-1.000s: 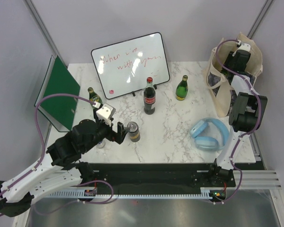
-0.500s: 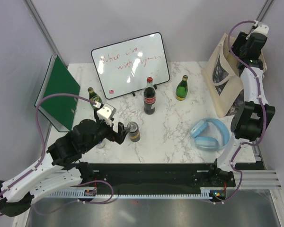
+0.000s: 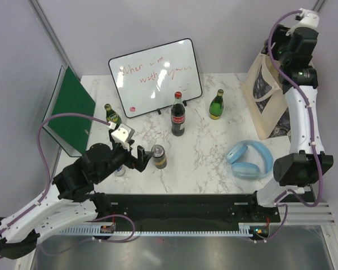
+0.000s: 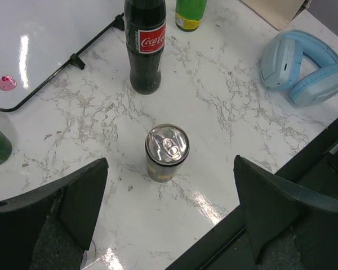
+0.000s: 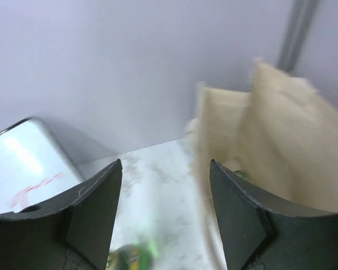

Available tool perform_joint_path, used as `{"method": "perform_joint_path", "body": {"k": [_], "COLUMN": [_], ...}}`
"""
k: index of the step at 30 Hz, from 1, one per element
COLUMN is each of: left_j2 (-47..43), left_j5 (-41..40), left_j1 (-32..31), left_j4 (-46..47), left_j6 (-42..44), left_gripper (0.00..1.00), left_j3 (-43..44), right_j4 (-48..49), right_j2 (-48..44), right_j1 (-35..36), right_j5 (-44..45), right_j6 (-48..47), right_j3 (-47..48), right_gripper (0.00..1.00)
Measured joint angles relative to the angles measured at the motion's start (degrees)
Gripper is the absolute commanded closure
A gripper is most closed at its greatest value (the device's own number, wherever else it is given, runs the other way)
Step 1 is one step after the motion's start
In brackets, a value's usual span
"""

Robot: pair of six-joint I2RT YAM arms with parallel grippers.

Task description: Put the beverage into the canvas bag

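Observation:
The cream canvas bag (image 3: 263, 100) stands at the table's right back corner, its dark picture panel facing left. My right gripper (image 3: 277, 49) hangs high above the bag's mouth, open and holding nothing (image 5: 165, 169). In the right wrist view the canvas bag (image 5: 281, 140) fills the right side, and a small green patch (image 5: 240, 175) shows inside it. Beverages on the table: a cola bottle (image 3: 178, 115), a green bottle (image 3: 217, 105), another green bottle (image 3: 111, 115) and a can (image 3: 158, 156). My left gripper (image 3: 136, 156) is open, just left of the can (image 4: 167, 152), not touching it.
A whiteboard (image 3: 155, 76) leans at the back behind the cola bottle. A green board (image 3: 72, 109) stands at the left edge. Blue headphones (image 3: 249, 159) lie in front of the bag, near the table's front edge (image 3: 203, 194).
My right gripper has risen out of the bag to well above it and has opened. The bag now stands straighter. The left arm has barely moved.

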Motion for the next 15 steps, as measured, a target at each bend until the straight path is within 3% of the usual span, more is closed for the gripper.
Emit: {"method": "perform_joint_path", "body": {"k": [7,11,15], "left_j2": [-1.0,-1.0,-0.9], "left_j5": [0.4,0.4,0.4], "left_j1": [0.0,0.0,0.0], "left_j4": [0.0,0.0,0.0], "left_j6": [0.0,0.0,0.0], "left_gripper": [0.0,0.0,0.0], "left_j3": [0.0,0.0,0.0], "right_j4": [-2.1,-2.0,-3.0], "right_j2": [-12.3,-14.2,-8.2], "right_j1": [16.5,19.1,19.1], "right_j5": [0.5,0.7,1.0], "right_j6": [0.8,0.8,0.2], "right_j3": [-10.7,-18.8,-23.2], "right_gripper": [0.09,0.08,0.08]}}
